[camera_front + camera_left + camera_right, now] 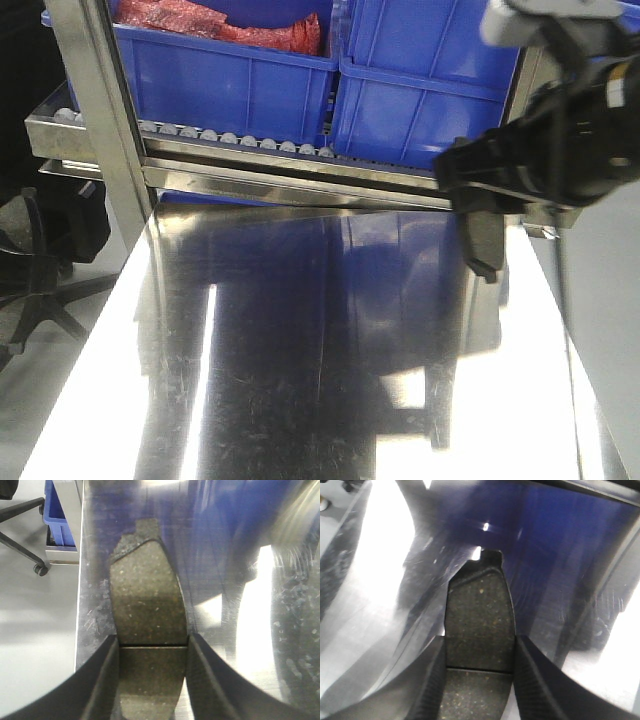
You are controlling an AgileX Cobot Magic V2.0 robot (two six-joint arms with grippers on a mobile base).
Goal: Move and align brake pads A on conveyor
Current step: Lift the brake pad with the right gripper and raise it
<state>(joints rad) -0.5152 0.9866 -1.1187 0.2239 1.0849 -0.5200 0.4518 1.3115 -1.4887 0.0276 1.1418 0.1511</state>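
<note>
Each wrist view shows one brake pad held lengthwise between black fingers, grey-brown face toward the camera, above the shiny steel tabletop. My left gripper is shut on a brake pad at its centre groove, near the table's left edge. My right gripper is shut on another brake pad just ahead of its groove. In the front view the right gripper hangs at the right with its pad pointing down, clear of the table. The left arm is partly in the front view, at its left edge. The conveyor is behind the table.
Two blue bins sit on a rack of small white rollers behind the table; the left one holds red material. A steel post stands at back left. An office chair base is on the floor left.
</note>
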